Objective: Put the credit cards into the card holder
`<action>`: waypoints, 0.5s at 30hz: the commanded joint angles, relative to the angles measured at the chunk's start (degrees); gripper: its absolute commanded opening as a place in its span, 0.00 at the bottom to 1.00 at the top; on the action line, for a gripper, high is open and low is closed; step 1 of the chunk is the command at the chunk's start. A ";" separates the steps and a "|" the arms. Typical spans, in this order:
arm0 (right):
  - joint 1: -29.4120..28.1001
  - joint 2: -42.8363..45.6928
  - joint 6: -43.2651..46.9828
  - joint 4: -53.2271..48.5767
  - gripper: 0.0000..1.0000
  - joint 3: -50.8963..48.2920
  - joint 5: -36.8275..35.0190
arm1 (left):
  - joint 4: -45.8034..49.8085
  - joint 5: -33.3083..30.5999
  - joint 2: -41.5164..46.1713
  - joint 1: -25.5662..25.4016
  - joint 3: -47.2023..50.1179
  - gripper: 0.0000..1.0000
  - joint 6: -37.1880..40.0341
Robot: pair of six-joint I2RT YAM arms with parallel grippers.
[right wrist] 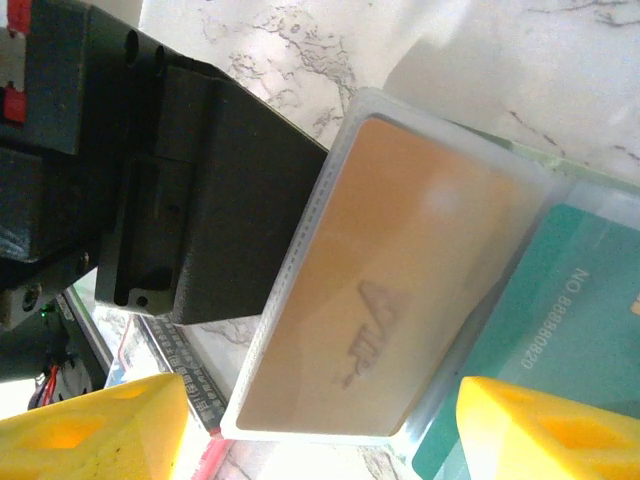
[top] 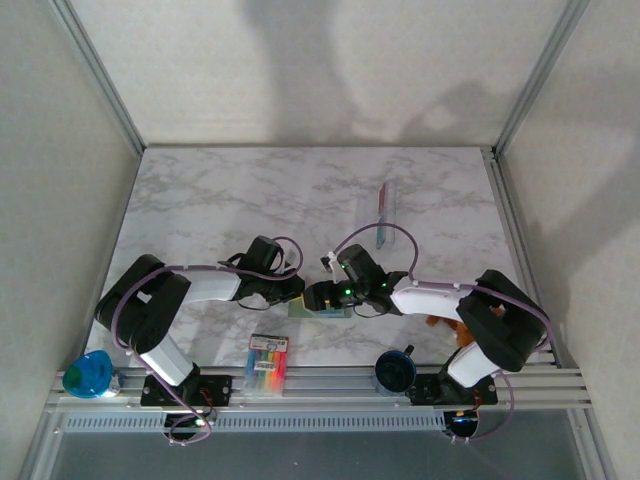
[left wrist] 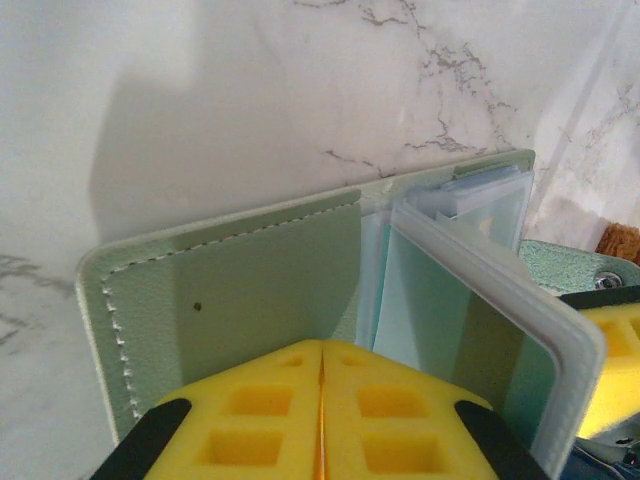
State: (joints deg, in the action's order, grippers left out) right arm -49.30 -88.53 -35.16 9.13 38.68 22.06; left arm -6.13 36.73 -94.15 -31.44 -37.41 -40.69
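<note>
Card holder (left wrist: pixel 230 290), marker pack (top: pixel 267 362) near, clear stand (top: pixel 380 212) well beyond

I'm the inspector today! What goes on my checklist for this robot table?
Surface: marble table, no spills seen.
Job's things: card holder lies open; tan-gold card and teal card lie side by side in it.
Clutter: marker pack, teal round thing and dark blue round thing at the near edge; clear thing further back.
Tools: left tool shut, tips at the holder's green cover; right tool open over the tan-gold card.
Cables: purple cables arch near both tools.
Surroundings: pale walls, metal rails in front.
</note>
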 commanded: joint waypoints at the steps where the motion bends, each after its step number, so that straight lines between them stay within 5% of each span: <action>1: -0.85 -1.44 0.56 -1.11 0.70 1.56 -1.73 | 2.53 0.27 0.76 -0.46 -0.39 0.08 -0.01; 15: -1.08 -0.69 0.51 -1.92 0.56 0.53 -4.35 | 2.33 0.01 0.53 -0.46 0.14 0.08 0.10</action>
State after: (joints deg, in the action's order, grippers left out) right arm -49.82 -89.89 -35.16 8.51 39.11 20.29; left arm -6.02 36.71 -94.13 -31.46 -37.39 -40.69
